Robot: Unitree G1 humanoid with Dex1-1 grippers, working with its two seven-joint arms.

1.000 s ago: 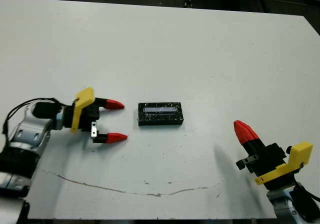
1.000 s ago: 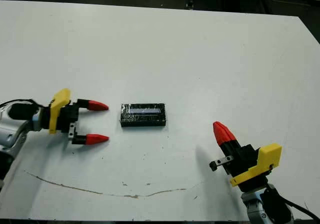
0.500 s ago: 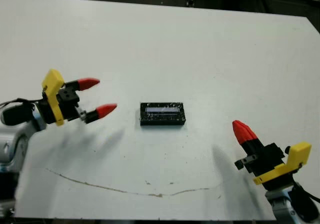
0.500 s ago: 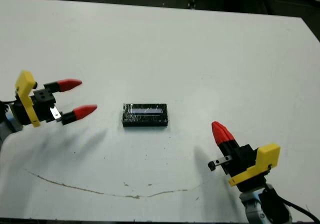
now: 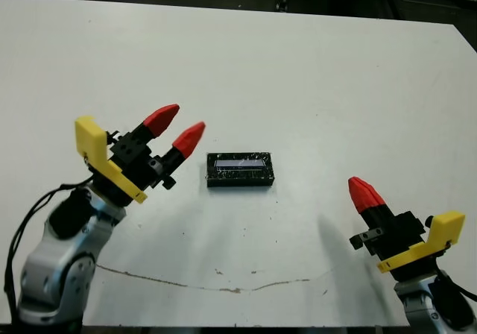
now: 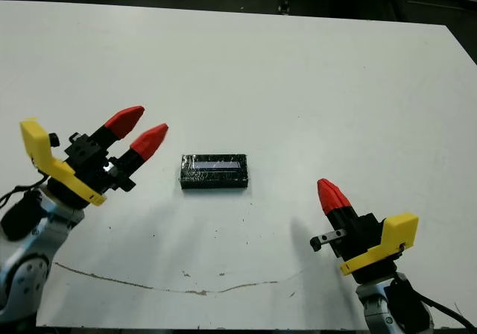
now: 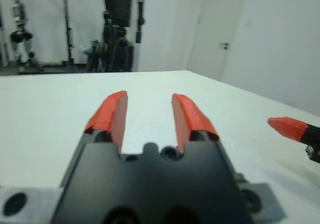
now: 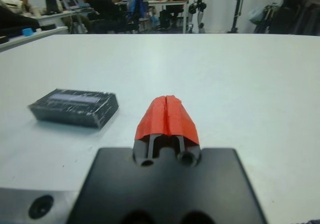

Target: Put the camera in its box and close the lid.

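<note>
The black lid [image 5: 240,164], shiny and speckled with a pale stripe, lies flat on top of the box [image 5: 240,180] at the table's middle; only the box's dark side [image 8: 75,115] shows. The camera is hidden. My left gripper [image 5: 183,121] hangs raised above the table to the left of the box, open with nothing between its fingers [image 7: 112,115]. My right gripper [image 5: 361,189] is shut and empty near the front right of the table, well apart from the box. It also shows at the edge of the left wrist view as the right gripper [image 7: 286,127].
A thin brown scratch line [image 5: 223,285] runs across the white table [image 5: 313,73] near its front edge. Beyond the far edge, several people sit at desks [image 8: 95,4], and equipment stands [image 7: 120,14] rise behind the table.
My left gripper has drawn back from beside the box, risen off the table and tilted upward, its fingers now closer together. The right gripper and the box have not moved.
</note>
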